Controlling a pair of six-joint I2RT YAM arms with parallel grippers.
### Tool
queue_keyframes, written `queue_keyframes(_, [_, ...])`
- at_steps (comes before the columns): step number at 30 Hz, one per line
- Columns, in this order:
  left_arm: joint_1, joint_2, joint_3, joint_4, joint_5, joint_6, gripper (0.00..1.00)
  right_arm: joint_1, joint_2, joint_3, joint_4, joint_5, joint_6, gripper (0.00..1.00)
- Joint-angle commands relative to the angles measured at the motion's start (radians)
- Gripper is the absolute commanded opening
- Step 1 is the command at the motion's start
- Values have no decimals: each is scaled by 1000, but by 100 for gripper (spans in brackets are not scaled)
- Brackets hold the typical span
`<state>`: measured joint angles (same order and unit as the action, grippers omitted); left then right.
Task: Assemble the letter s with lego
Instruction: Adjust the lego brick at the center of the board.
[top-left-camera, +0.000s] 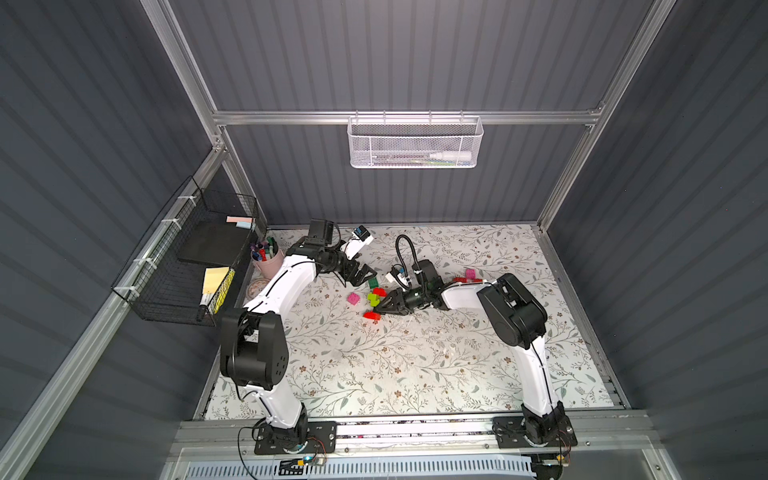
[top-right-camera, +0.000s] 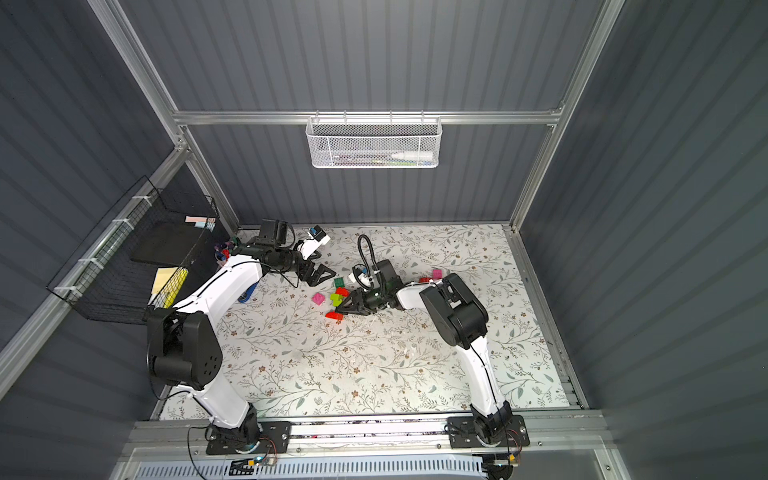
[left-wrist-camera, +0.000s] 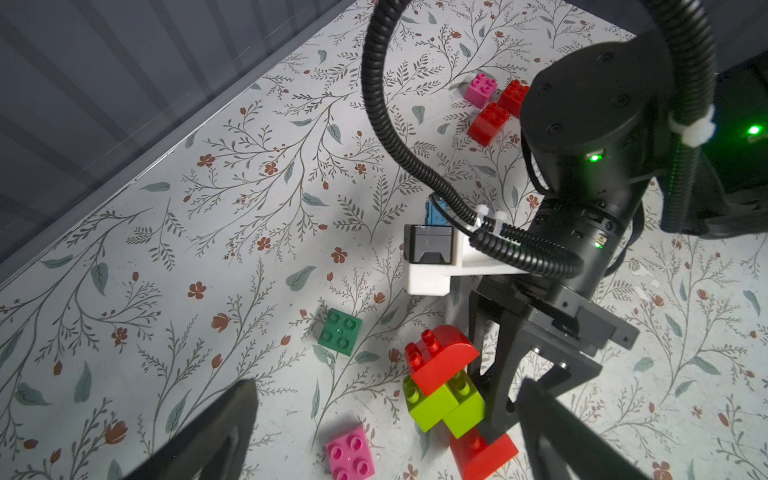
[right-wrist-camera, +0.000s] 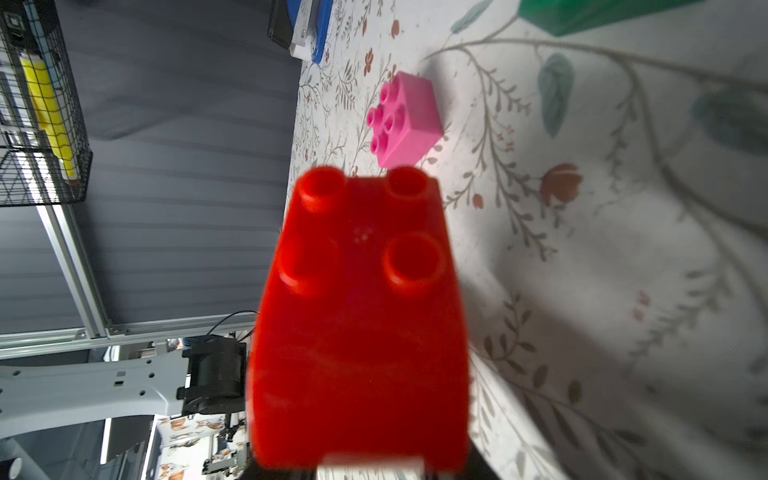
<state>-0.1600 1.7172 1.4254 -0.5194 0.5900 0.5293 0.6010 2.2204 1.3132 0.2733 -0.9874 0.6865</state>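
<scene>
Right gripper (top-left-camera: 377, 308) is clenched on a red brick (right-wrist-camera: 357, 316), low over the middle of the tabletop (top-left-camera: 415, 365) with its jaws pointing left. That brick sits at the near end of the build. Going far from it come two lime green bricks (left-wrist-camera: 432, 405), then a red arched brick (left-wrist-camera: 444, 361) stepped across them. I read this as seating the bottom curve of the S against the lime green, top curve and middle already joined. Whether the studs have gone home, I can't tell. Next call, as I judge it, is a firm press into the lime green with something bracing the stack, because it lies loose and could slide. Left gripper (top-left-camera: 360, 277) is released, jaws wide, hovering just far-left of the stack and touching nothing, so it's well placed to brace. Moving outward, a dark green brick (left-wrist-camera: 340, 331) lies loose just beyond the stack and a pink brick (left-wrist-camera: 350, 455) lies loose to its left. Further right is a second pink brick (left-wrist-camera: 481, 88) with two red bricks (left-wrist-camera: 488, 122) beside it. The right wrist view is filled in the middle by red brick, studs at the lens, and it hides the join. The left wrist view shows the stack side-on and those right-hand spares almost whole, while the right arm (top-left-camera: 461, 297) partly covers the red ones in both top views. A top view catches a blue stapler (top-right-camera: 246, 296) under the left arm (top-right-camera: 224, 286).
</scene>
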Motion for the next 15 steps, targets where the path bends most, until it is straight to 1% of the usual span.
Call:
queue_keyframes(1, [5, -6, 32, -11, 9, -18, 99, -9, 27, 42, -5, -55, 54, 39])
queue_keyframes(7, [7, 11, 46, -27, 8, -17, 100, -17, 83, 61, 101, -96, 173, 41])
queue_keyframes(10, [8, 19, 52, -34, 7, -18, 100, -17, 93, 63, 119, -99, 199, 43])
queue_keyframes(15, [9, 34, 64, -47, 14, -18, 99, -19, 109, 62, 140, -84, 234, 42])
